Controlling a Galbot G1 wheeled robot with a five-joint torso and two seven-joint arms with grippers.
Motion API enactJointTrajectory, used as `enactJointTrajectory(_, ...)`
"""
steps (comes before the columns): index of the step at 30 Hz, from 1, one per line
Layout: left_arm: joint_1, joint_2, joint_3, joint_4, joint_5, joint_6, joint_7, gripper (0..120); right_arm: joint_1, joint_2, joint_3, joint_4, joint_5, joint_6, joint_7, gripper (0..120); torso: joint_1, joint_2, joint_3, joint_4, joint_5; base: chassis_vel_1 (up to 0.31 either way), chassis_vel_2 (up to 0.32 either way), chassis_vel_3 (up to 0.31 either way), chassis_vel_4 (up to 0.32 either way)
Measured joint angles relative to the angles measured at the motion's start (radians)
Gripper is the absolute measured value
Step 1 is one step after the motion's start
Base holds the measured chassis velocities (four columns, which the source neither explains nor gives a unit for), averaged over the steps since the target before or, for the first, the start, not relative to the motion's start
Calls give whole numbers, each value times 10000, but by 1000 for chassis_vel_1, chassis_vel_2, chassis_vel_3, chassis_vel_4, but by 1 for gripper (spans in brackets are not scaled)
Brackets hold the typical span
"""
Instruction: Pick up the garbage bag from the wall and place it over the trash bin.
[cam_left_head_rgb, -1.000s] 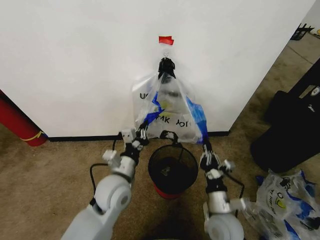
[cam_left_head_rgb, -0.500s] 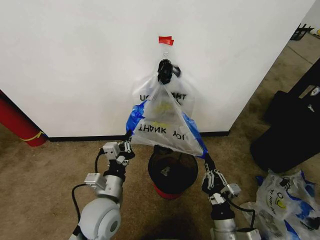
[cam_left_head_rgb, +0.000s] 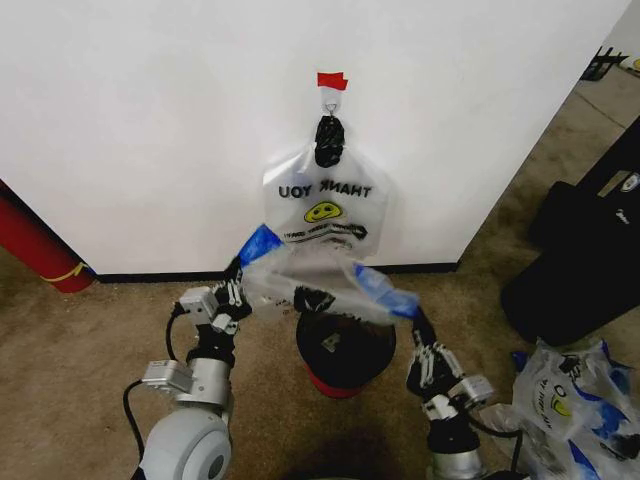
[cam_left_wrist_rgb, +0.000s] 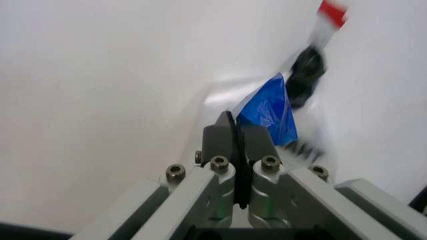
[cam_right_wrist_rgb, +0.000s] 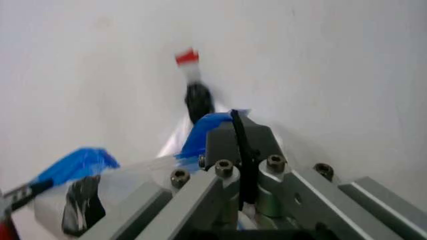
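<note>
White wall (cam_left_head_rgb: 150, 120) runs flat and plain across the far side, edged at the bottom by a black baseboard (cam_left_head_rgb: 160, 275), with brown low-pile carpet (cam_left_head_rgb: 90, 340) in front of it. High on the wall a short red tape strip (cam_left_head_rgb: 332, 80) sits just above a small metal hook (cam_left_head_rgb: 329, 104). From the hook hangs a second thin bag (cam_left_head_rgb: 322, 205), see-through and whitish, gathered into a dark knot at the top and printed with mirrored lettering and a yellow smiley.

Nearer the robot, the garbage bag (cam_left_head_rgb: 305, 285) is off the wall and stretched sideways between the two grippers, just above the trash bin (cam_left_head_rgb: 345, 350). Its film is thin, crinkled and translucent, blurred in the middle, with bright blue handle tips at both ends and a patch of glossy black plastic near the centre. The left gripper (cam_left_head_rgb: 236, 290) is clamped on the blue tip at the left end; in the left wrist view its grey metal fingers (cam_left_wrist_rgb: 220, 142) press together on the blue plastic. The right gripper (cam_left_head_rgb: 415, 318) pinches the blue tip at the right end in the same way. The bin is small, round, black wire mesh with a red base, standing on the carpet between the arms. At far left a red cylinder (cam_left_head_rgb: 35, 245) with a yellow band leans by the wall; at right stands a large black case (cam_left_head_rgb: 580, 250), with a bundle of clear bags (cam_left_head_rgb: 565, 410) near it.
</note>
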Motion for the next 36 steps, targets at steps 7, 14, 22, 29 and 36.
enactJointTrajectory(7,318,108,-10,-980,-823,41,15,0,12,123,219,1351,-92,20,-30,0,0,0,0,0,0,0,0,0,0)
enactJointTrajectory(14,684,32,169,-1415,-1180,360,-78,0,-100,103,153,2116,-138,-16,-27,0,0,0,-1,0,-1,0,0,0,0)
enactJointTrajectory(22,866,10,283,-1466,-1095,749,-216,0,-76,21,36,1986,-129,-51,-23,0,0,0,0,0,-1,0,0,0,0)
enactJointTrajectory(29,929,-8,472,-318,-171,786,-416,0,522,-70,-292,-55,-307,120,-73,0,0,-1,0,1,0,0,0,0,0)
enactJointTrajectory(36,939,52,853,382,219,748,-452,0,1061,-119,-261,-1226,-306,127,-34,0,0,0,0,0,0,0,0,0,0)
